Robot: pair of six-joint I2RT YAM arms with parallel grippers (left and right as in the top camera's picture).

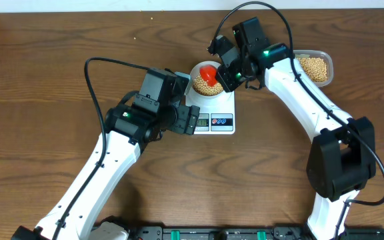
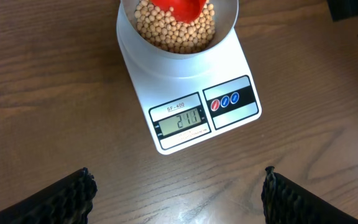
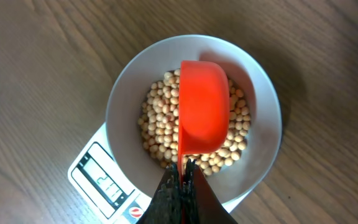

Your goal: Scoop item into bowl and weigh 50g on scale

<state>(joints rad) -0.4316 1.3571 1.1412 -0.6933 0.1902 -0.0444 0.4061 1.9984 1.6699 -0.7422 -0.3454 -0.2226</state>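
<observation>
Closest to the right wrist lens, the right gripper [image 3: 182,182] is clamped with its fingers pressed together on the thin handle of an orange-red scoop [image 3: 202,106]. The scoop's long axis runs straight out from the fingers. In the overhead view its handle points toward the right edge of the table [image 1: 59,40] and its cup toward the left edge. The cup hangs over the beans [image 3: 157,127]; I cannot tell whether its mouth faces up or down.

The beans lie in a loose heap covering the floor of the bowl [image 3: 263,106], well below its rim. The bowl stands upright on the back end of the scale [image 2: 185,93], which sits near the middle of the tabletop, somewhat toward the back edge. The scale's long axis runs from back edge to front edge. Its display [image 2: 179,120] and buttons [image 2: 225,101] are at the end facing the front edge; the digits are lit, but I cannot read them with certainty.

The left gripper [image 2: 179,193] hovers just beside the display end on its left side, with its fingers spread wide and nothing between them.

More beans fill a clear tub [image 1: 328,67] to the right of the scale, toward the back edge
</observation>
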